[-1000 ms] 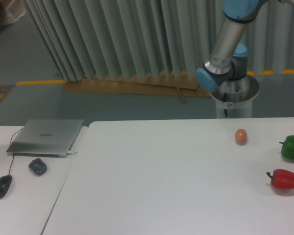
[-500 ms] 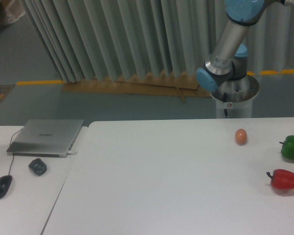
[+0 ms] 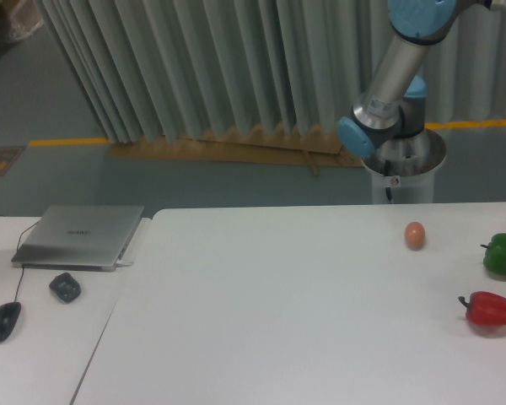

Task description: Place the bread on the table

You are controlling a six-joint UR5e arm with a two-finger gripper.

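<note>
Claw out of view: only the arm (image 3: pixel 394 72) shows, rising from its base (image 3: pixel 402 164) at about one o'clock of the frame and leaving past the top edge. Apart, together or clamped on something: cannot tell. Bread nowhere visible either; perhaps beyond the frame, perhaps elsewhere, no way to say.

Below and in front of the base, the big white table (image 3: pixel 261 312) with its rounded corner at nine o'clock. On it, bunched toward three o'clock: a small orange-brown ball (image 3: pixel 415 235), near the far edge; a green pepper (image 3: pixel 503 255) at the right border; a red pepper (image 3: pixel 488 309) just nearer than the green one. Likely kept to that side for easy reach from the base, with the broad middle of the top bare as room for setting the loaf down.

Off at nine o'clock, apart from the table, a smaller desk (image 3: pixel 34 337) with a closed laptop (image 3: pixel 81 236), a dark grey lump (image 3: pixel 65 287) and a wired mouse (image 3: pixel 3 321). Probably an operator's corner, outside the arm's work.
</note>
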